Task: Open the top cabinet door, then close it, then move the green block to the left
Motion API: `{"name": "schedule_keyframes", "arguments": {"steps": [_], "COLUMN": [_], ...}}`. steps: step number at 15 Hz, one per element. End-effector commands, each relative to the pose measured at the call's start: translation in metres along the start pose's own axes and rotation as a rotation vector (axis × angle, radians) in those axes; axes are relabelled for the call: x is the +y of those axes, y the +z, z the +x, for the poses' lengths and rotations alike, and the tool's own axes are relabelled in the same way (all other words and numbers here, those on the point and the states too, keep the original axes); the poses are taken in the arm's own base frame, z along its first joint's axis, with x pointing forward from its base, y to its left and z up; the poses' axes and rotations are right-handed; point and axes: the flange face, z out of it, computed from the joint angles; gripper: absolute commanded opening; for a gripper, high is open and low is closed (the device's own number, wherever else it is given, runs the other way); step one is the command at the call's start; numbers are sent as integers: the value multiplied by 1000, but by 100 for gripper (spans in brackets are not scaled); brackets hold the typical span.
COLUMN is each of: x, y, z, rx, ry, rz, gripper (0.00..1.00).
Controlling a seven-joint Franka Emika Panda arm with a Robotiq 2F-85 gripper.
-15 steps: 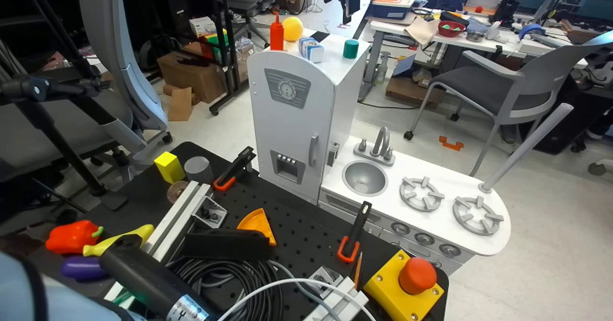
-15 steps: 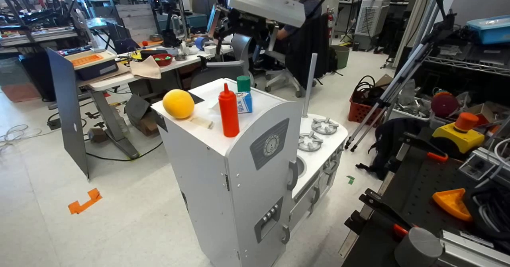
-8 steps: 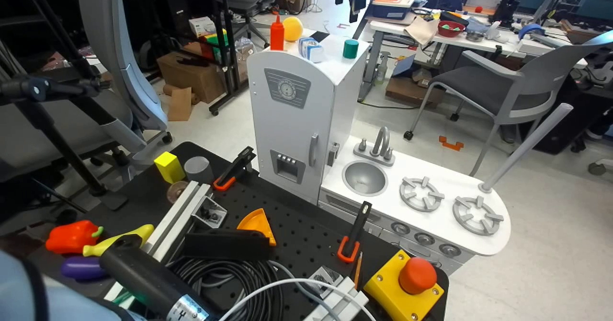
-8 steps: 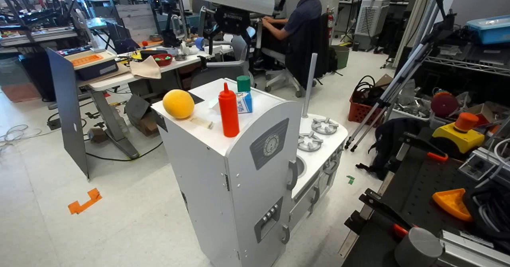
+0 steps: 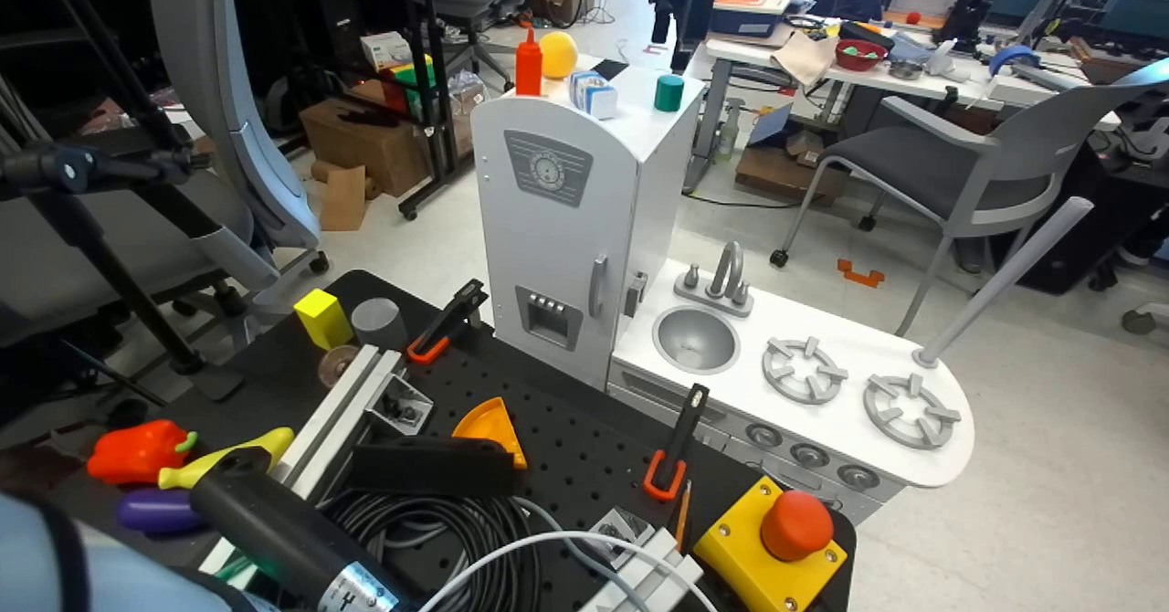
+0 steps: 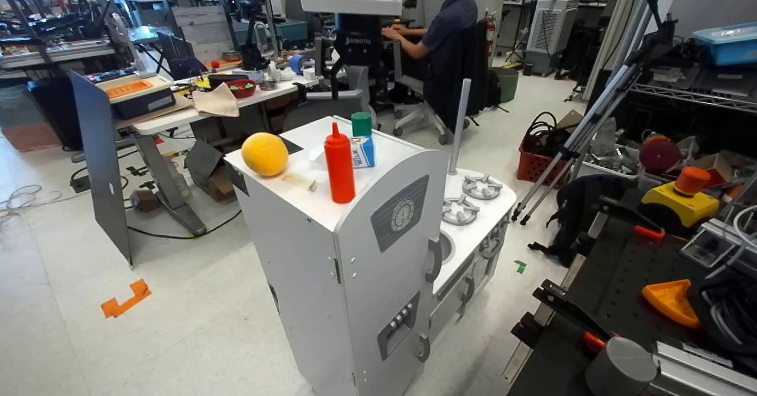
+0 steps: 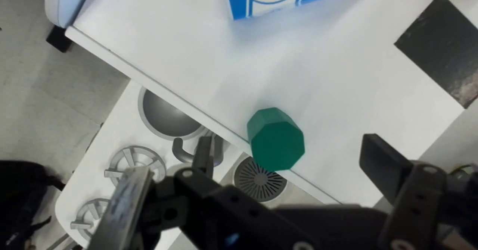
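The top cabinet door (image 5: 571,242) is the tall pale grey front panel of the toy kitchen's tower. It is shut in both exterior views and also shows at an angle here (image 6: 387,272). The green block (image 5: 668,93) stands upright on the tower's white top, near the edge on the sink side. It also shows in an exterior view (image 6: 361,125) and in the wrist view (image 7: 278,145). My gripper (image 7: 288,145) is open and empty, above the tower top. In the wrist view the block appears between its spread fingers, untouched. The gripper also shows in an exterior view (image 5: 671,44).
A blue-and-white box (image 6: 362,151), a red bottle (image 6: 339,165) and a yellow ball (image 6: 265,154) share the tower top with the block. A dark square patch (image 7: 440,48) lies there too. The counter with sink (image 5: 696,339) and burners (image 5: 805,370) is lower, beside the tower.
My gripper has moved lower and turned from tilted to more upright. In an exterior view it has shifted right and down, nearer the block. The block and door have not moved.
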Motion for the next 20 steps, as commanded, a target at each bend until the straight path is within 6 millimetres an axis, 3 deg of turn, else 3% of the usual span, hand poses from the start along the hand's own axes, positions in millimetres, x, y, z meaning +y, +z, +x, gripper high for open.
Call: {"name": "schedule_keyframes", "arguments": {"steps": [1,6,7,9,15,20], "x": [-2,2,1,-1,-10,-21], "y": [23,60,64,68,52,40], "z": [14,31,33,35,25,-6], "rx": [-95,-128,-118,-108,-100,-122], "ry": [64,129,136,138,108,36], "rz": [-15,-30,-36,-31,-42,-64], "gripper": [100,100,75,66,19,19]}}
